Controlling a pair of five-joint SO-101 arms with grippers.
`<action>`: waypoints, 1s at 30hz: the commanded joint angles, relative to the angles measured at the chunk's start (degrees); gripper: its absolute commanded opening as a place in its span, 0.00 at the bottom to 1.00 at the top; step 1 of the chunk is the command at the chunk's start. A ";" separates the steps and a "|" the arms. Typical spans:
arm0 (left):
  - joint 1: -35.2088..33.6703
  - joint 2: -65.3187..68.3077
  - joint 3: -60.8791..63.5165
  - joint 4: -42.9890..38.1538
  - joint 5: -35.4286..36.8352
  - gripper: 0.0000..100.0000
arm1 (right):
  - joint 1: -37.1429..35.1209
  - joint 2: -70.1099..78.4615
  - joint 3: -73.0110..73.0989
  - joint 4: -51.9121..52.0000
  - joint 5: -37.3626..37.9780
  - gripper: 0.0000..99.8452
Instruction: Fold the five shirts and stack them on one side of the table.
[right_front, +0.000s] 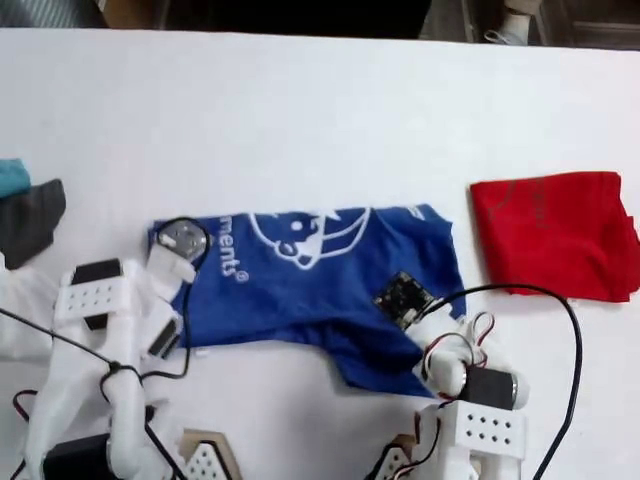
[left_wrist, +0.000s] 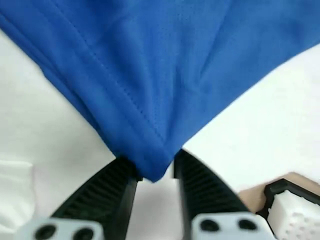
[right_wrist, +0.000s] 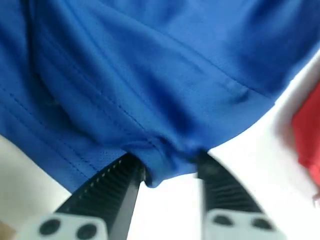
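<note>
A blue shirt (right_front: 310, 285) with white print lies spread across the middle of the table, its near edge rumpled. My left gripper (left_wrist: 152, 176) is shut on a corner of the blue shirt (left_wrist: 150, 90) at its left near end. My right gripper (right_wrist: 167, 176) is shut on a bunched hem of the blue shirt (right_wrist: 150, 100) at its right near end. A folded red shirt (right_front: 555, 235) lies flat on the right side of the table.
Dark grey cloth (right_front: 30, 220) and a bit of teal cloth (right_front: 12, 176) lie bunched at the table's left edge. The white table (right_front: 300, 110) stretches bare behind the shirts. Both arm bases stand at the near edge, with a black cable (right_front: 570, 330) looping right.
</note>
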 joint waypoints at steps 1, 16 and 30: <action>-1.14 -1.76 -6.55 2.90 -0.35 0.23 | 0.04 -0.31 -1.32 -1.98 -0.09 0.32; 1.41 15.30 -42.07 5.80 11.34 0.24 | -4.35 5.85 -27.52 -12.09 -30.15 0.25; 1.85 57.32 -68.18 5.80 15.03 0.23 | -6.29 59.38 -53.71 -21.58 -36.84 0.25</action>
